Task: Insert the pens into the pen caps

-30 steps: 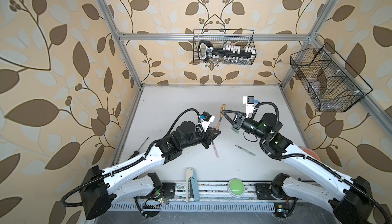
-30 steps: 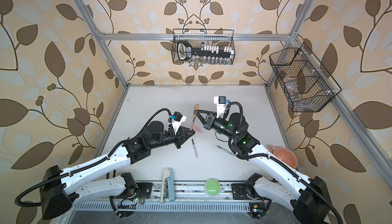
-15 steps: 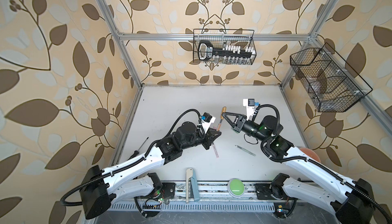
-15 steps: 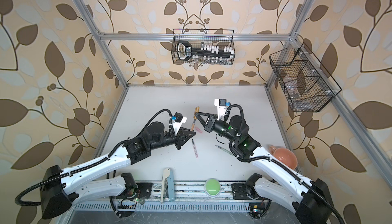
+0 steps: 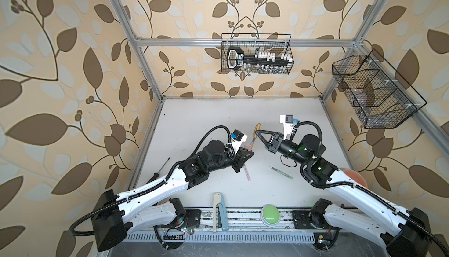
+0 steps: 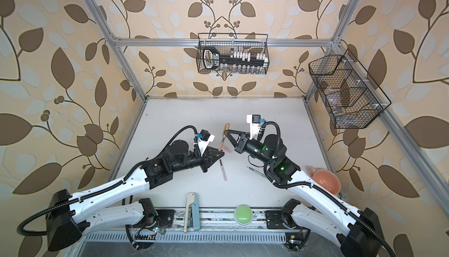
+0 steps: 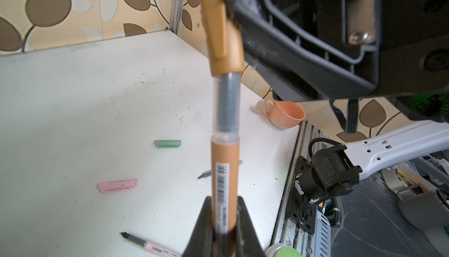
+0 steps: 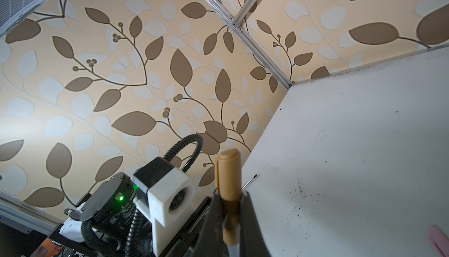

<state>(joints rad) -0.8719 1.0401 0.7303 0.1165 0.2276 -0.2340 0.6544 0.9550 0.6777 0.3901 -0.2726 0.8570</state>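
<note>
pen [image 7: 222,170] brown-orange, barcoded, tip inside brown cap [image 7: 226,44] | left claw [image 7: 223,202] clamps pen | right claw [image 8: 229,195] clamps brown cap

Bright even light, soft shadows; top views bowed at edges; wrist-view foregrounds blurred.

Peach cup [image 6: 324,180] at the white table's [image 5: 206,117] right edge, screwdriver [image 5: 163,166] at its left; green button [image 5: 269,214] and beige-and-teal tool [image 5: 216,209] on the front rail. One wire basket [image 5: 257,39] hangs on the back wall, another basket [image 5: 388,112] at right.
</note>
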